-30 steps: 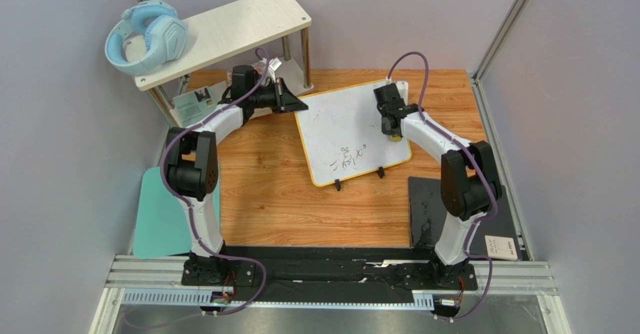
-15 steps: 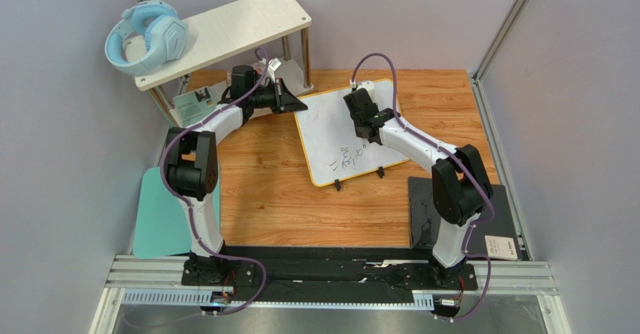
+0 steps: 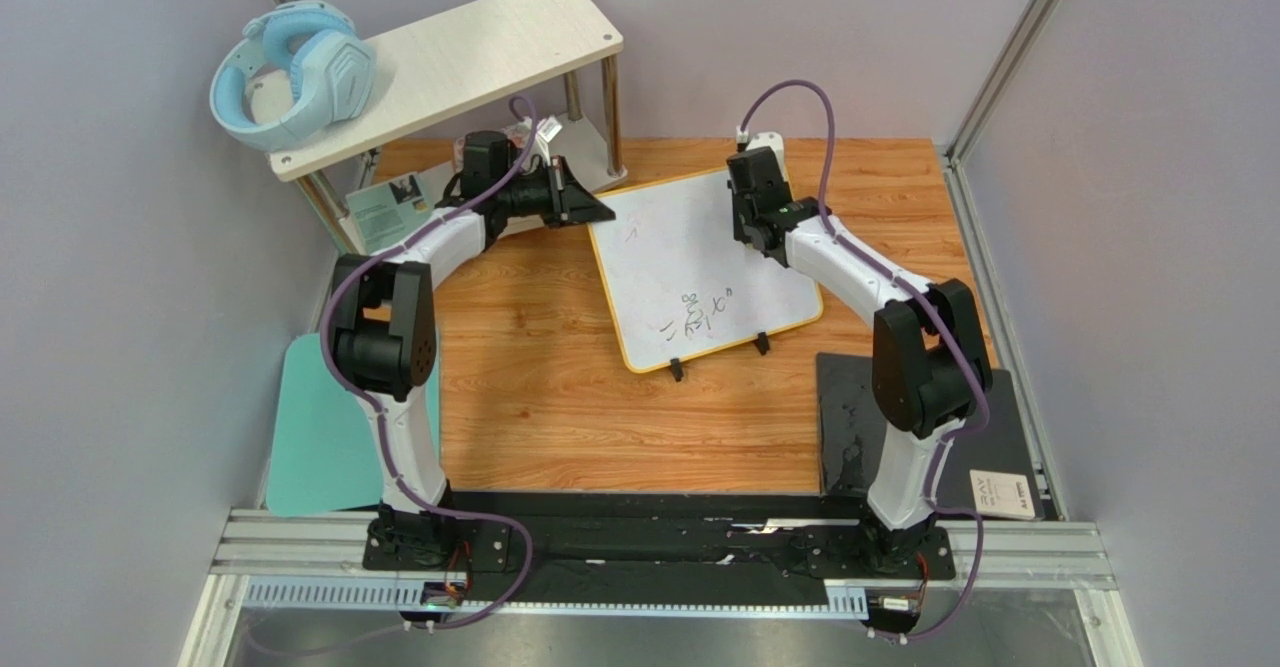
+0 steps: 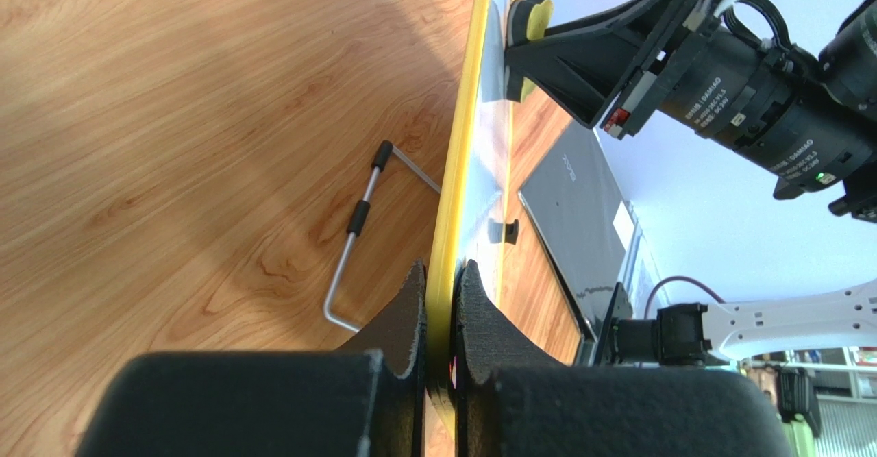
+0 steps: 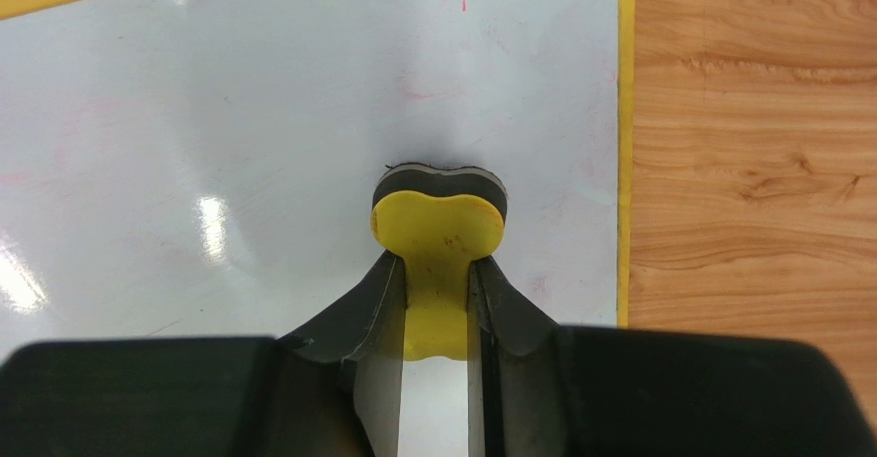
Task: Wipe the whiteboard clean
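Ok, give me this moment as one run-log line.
left gripper: shut on whiteboard edge | right gripper: shut on yellow eraser, against whiteboard's far right | math marks: near edge, unerased

whiteboard (image 3: pixel 676 255): dark marks (image 3: pixel 702 312) near front edge | left tool (image 3: pixel 598 211): at its far-left corner | right tool (image 3: pixel 751 229): over far-right part

A fixed camera looked down from above and behind my arm bases, taking in the whole bench (image 3: pixel 541 382). My left wrist camera sat close behind my left hand (image 4: pixel 443 282), sighting along the whiteboard's (image 4: pixel 462 149) yellow edge toward my right hand (image 4: pixel 512 61) and the yellow eraser (image 4: pixel 533 20). My right wrist camera faced the board's surface at close range. All three shared the whiteboard.
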You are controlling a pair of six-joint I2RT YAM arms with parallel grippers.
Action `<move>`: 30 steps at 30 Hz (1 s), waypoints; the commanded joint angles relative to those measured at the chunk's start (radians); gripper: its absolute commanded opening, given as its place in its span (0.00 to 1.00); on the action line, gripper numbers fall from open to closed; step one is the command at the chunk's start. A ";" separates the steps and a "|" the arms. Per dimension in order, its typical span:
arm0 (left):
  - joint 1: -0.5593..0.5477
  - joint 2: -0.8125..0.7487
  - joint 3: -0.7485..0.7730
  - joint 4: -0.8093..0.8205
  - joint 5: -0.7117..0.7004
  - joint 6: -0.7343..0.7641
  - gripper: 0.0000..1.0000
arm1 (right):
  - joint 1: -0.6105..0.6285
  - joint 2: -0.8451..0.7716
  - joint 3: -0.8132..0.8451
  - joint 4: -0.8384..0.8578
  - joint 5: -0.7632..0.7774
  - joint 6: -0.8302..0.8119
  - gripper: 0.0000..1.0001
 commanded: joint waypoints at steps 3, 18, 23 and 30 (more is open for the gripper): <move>0.011 -0.014 0.004 0.044 -0.140 0.224 0.00 | 0.139 -0.054 -0.233 0.153 -0.209 -0.087 0.00; 0.011 -0.018 0.009 0.034 -0.142 0.228 0.00 | 0.434 -0.034 -0.286 0.064 0.022 -0.067 0.00; 0.011 -0.029 0.009 0.018 -0.148 0.239 0.00 | 0.330 -0.014 -0.313 0.056 0.096 0.105 0.00; 0.011 -0.033 0.013 -0.002 -0.158 0.256 0.00 | 0.166 -0.126 -0.434 0.159 0.145 0.148 0.00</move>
